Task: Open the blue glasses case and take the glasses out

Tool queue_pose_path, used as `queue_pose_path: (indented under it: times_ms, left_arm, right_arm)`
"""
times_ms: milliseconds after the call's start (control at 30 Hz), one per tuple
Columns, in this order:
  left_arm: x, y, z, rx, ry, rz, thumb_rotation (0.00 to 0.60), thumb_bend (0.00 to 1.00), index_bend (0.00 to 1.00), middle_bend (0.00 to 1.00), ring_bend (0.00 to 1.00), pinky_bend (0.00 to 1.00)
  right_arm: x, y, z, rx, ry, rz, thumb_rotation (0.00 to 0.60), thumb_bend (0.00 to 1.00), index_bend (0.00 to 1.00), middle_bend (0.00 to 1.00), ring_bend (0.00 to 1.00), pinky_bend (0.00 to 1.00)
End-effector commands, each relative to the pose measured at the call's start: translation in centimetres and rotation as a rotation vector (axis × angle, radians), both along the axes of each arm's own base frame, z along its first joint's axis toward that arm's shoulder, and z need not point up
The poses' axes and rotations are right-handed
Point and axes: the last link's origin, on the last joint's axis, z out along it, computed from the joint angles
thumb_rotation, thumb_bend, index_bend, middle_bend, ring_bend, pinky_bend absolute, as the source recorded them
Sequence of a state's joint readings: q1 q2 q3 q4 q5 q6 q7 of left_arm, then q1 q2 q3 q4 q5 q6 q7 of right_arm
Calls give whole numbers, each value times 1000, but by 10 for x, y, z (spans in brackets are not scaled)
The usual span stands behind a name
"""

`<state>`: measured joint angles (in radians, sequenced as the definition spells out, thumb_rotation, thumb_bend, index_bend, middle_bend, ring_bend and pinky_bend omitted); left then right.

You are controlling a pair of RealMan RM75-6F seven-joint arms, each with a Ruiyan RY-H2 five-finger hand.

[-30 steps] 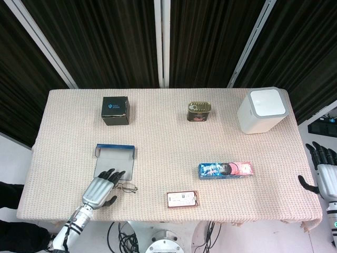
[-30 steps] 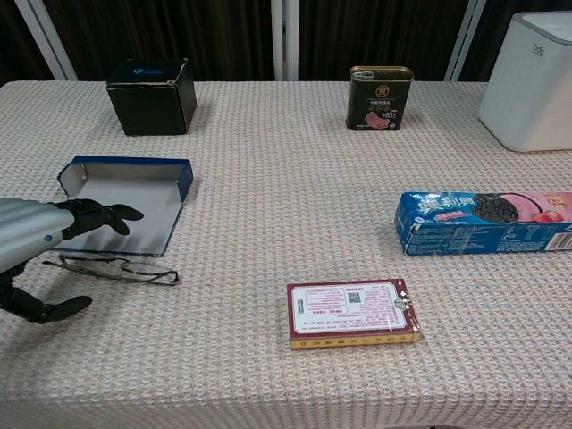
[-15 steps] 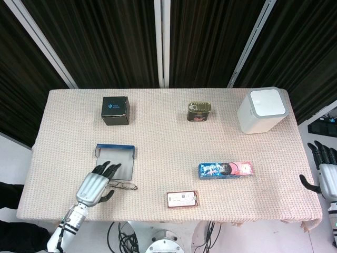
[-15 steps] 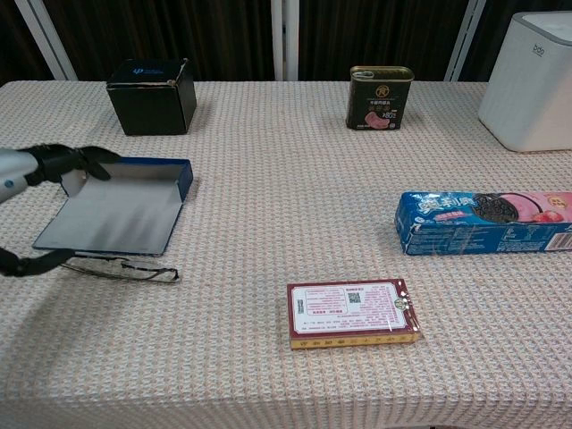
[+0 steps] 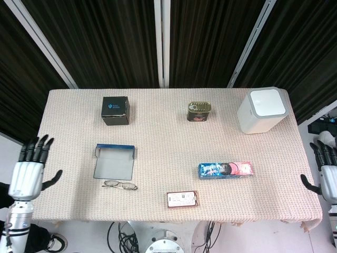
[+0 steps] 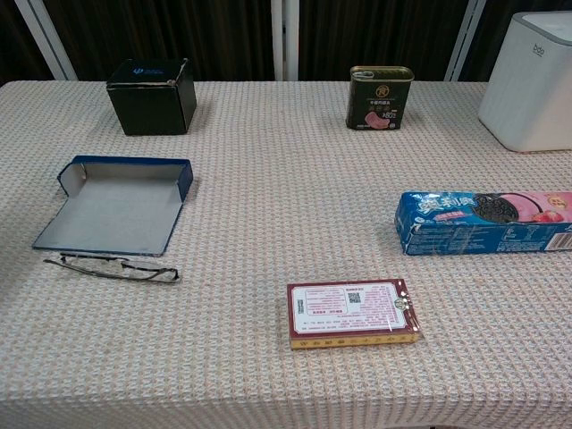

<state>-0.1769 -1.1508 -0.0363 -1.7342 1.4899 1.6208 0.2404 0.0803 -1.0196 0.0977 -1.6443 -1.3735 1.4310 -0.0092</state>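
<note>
Fingers spread and holding nothing, the left hand [image 5: 29,174] hangs off the left edge of the desk [image 5: 158,137], well apart from everything on it, which suits a job that looks finished. Next to the right, the blue glasses case [image 6: 116,206] lies opened flat, its lining up, and the glasses [image 6: 112,267] rest folded on the cloth just beside its near edge, outside it and touching neither hand. Behind the case stands a black box [image 6: 152,84]. Toward the middle, a red-edged card box [image 6: 354,315] lies near the front and a small tin [image 6: 380,97] stands at the back. Further right lie a biscuit packet [image 6: 487,222] and a white appliance [image 5: 262,109]. Nothing crowds the case or glasses. Past the right edge, the right hand [image 5: 326,171] hangs with fingers apart, empty.
</note>
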Motion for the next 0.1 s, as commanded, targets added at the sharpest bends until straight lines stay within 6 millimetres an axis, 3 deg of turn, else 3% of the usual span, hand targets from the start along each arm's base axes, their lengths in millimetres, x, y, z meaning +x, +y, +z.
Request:
queue_pose_path:
  times_ms: [33,100]
  left_arm:
    - [-17,-8,13,12,13,43,600,213,66,10,0,48]
    - [-22,-10,16,2,18,57,600,213,65,9,0,48]
  right_arm:
    - [0,0,-1,-3,-1,-2,600,240,0,0,0,0]
    - [0,0,-2,-1,1,-2,600,240,0,0,0,0]
